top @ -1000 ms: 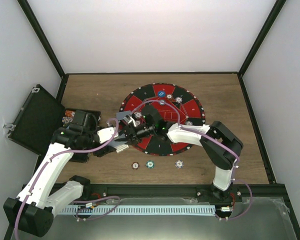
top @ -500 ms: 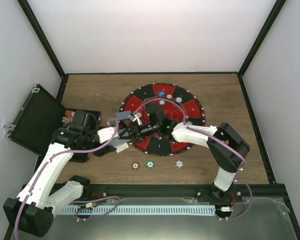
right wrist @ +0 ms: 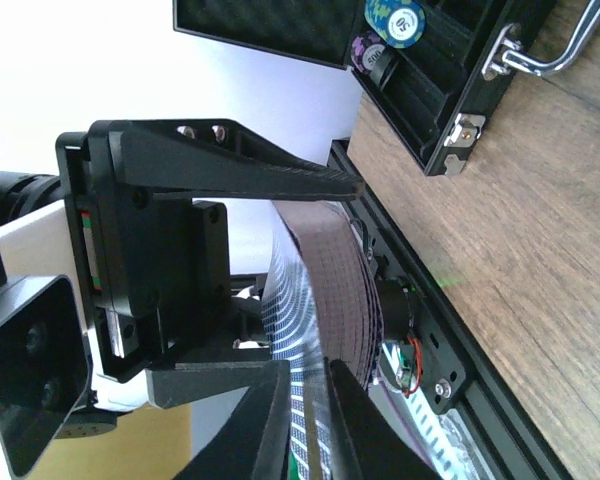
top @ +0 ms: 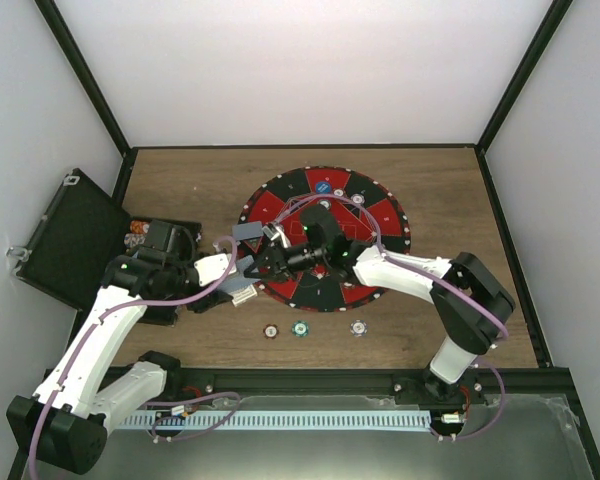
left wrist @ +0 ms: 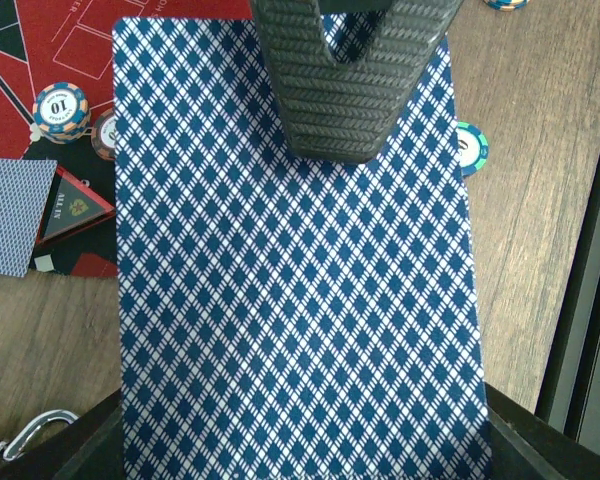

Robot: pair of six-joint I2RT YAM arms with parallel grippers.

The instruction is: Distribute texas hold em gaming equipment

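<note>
Two arms meet above the round poker mat's (top: 292,186) left edge. Left fingers (right wrist: 230,175) clamp a blue-backed card deck (right wrist: 345,280). Right fingers (left wrist: 340,90) straddle its top card (left wrist: 280,260), grip uncertain. Best to pinch one card only, then slide it off flat.

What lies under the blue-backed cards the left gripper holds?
Around the cards: a chip marked 10 and a face-down card on the red mat, and a green chip half-hidden on the table. Anything directly beneath is covered.

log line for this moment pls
left gripper: shut on cards, held over mat edge | right gripper: straddling the cards' edge, grip unclear
</note>
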